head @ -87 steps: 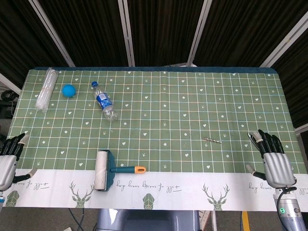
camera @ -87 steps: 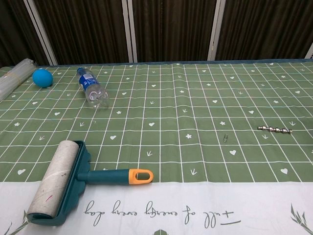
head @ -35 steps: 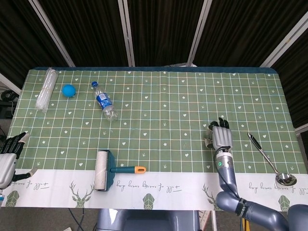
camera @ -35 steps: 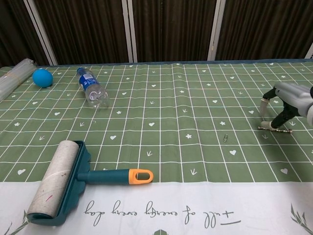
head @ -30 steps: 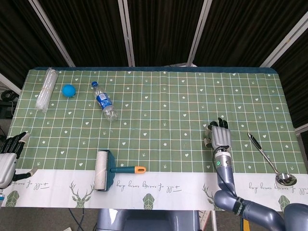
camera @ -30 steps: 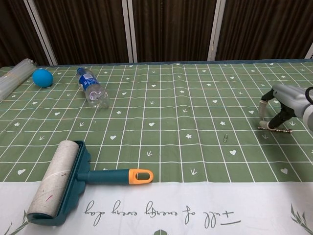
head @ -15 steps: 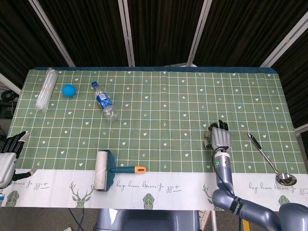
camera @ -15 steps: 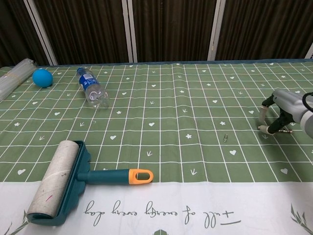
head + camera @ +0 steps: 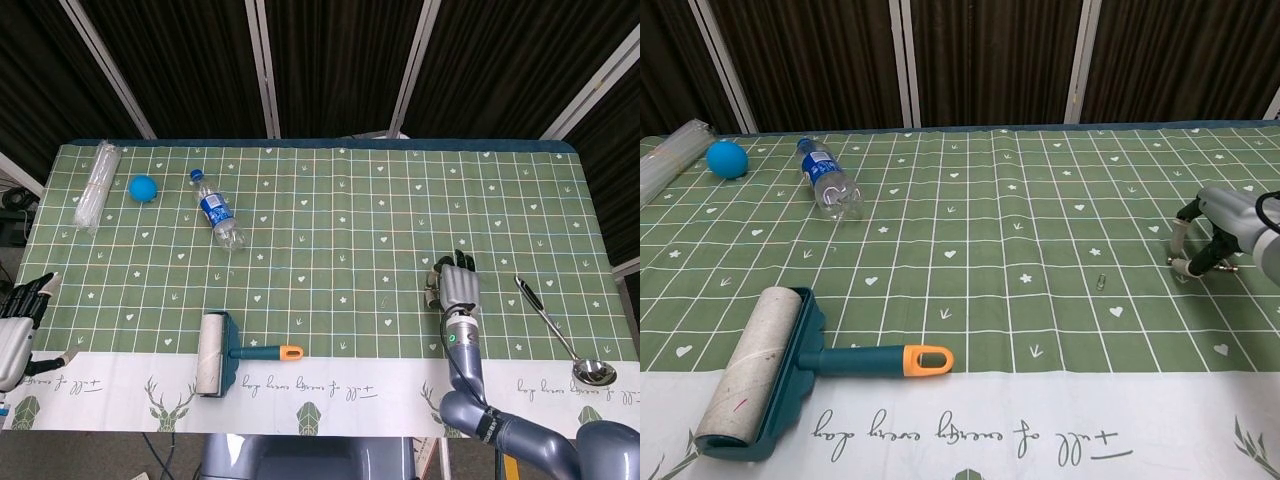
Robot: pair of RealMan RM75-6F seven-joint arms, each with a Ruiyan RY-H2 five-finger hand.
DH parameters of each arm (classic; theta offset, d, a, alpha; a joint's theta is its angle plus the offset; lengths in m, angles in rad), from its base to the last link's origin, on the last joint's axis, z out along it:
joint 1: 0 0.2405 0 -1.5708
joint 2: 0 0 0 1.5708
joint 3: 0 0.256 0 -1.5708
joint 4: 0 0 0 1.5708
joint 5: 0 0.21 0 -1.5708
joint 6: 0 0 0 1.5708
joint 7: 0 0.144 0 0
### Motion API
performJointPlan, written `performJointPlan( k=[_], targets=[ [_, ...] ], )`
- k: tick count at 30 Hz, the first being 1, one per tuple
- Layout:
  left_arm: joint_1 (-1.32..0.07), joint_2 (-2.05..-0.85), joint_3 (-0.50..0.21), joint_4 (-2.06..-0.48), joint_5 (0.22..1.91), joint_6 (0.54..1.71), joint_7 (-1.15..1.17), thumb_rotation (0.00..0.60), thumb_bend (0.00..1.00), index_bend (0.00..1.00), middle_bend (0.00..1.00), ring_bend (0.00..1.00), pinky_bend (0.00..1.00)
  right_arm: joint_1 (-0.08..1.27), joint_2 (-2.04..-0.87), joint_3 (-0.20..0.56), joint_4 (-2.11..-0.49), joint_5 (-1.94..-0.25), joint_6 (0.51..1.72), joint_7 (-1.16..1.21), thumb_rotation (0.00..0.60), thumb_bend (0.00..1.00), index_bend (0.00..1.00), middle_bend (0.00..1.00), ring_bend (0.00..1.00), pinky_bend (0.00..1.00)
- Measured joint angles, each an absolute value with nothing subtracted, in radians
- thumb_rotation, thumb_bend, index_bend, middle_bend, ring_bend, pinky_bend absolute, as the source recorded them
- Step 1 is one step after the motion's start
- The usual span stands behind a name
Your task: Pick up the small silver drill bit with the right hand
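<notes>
The right hand (image 9: 1212, 236) curls over the drill bit (image 9: 1225, 266) on the worktop (image 9: 970, 260), thumb and fingers closing around it (grip unconfirmed). Thin, rigid, slippery steel; pinch mid-shaft.

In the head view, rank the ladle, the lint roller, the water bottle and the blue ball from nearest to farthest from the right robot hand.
From the right robot hand:
1. Ladle, just to its right, by the table's right edge.
2. Lint roller, left along the front edge.
3. Water bottle, far left, toward the back.
4. Blue ball, farthest, back-left corner area.
</notes>
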State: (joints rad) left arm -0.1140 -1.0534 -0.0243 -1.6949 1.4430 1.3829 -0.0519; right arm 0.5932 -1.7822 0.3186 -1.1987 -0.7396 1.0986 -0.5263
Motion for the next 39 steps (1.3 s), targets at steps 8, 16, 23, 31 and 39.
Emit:
performJointPlan(
  k=[8, 16, 23, 31, 39],
  targets=[
    [-0.114, -1.054, -0.023, -1.696, 1.446, 1.384, -0.055, 0.6, 0.14, 0.0, 0.0, 0.0, 0.0, 0.595, -1.79, 0.317, -1.189, -0.73, 1.09, -0.53, 0.6, 0.28, 0.51, 0.22, 0.0, 0.07],
    [-0.114, -1.055, -0.019, -1.699, 1.452, 1.383, -0.056, 0.6, 0.14, 0.0, 0.0, 0.0, 0.0, 0.599, -1.8, 0.317, -1.183, -0.73, 1.089, -0.529, 0.6, 0.31, 0.51, 0.23, 0.0, 0.07],
    [-0.115, -1.053, -0.02, -1.699, 1.45, 1.381, -0.06, 0.6, 0.14, 0.0, 0.0, 0.0, 0.0, 0.599, -1.801, 0.32, -1.185, -0.724, 1.094, -0.535, 0.6, 0.39, 0.57, 0.25, 0.0, 0.08],
    [-0.114, -1.054, -0.021, -1.701, 1.445, 1.381, -0.062, 0.6, 0.14, 0.0, 0.0, 0.0, 0.0, 0.595, -1.791, 0.33, -1.222, -0.739, 1.113, -0.518, 0.6, 0.39, 0.58, 0.25, 0.0, 0.08],
    [-0.114, -1.054, -0.023, -1.703, 1.44, 1.38, -0.06, 0.6, 0.14, 0.0, 0.0, 0.0, 0.0, 0.587, -1.76, 0.367, -1.315, -0.737, 1.135, -0.481, 0.6, 0.39, 0.58, 0.25, 0.0, 0.08]
  ],
)
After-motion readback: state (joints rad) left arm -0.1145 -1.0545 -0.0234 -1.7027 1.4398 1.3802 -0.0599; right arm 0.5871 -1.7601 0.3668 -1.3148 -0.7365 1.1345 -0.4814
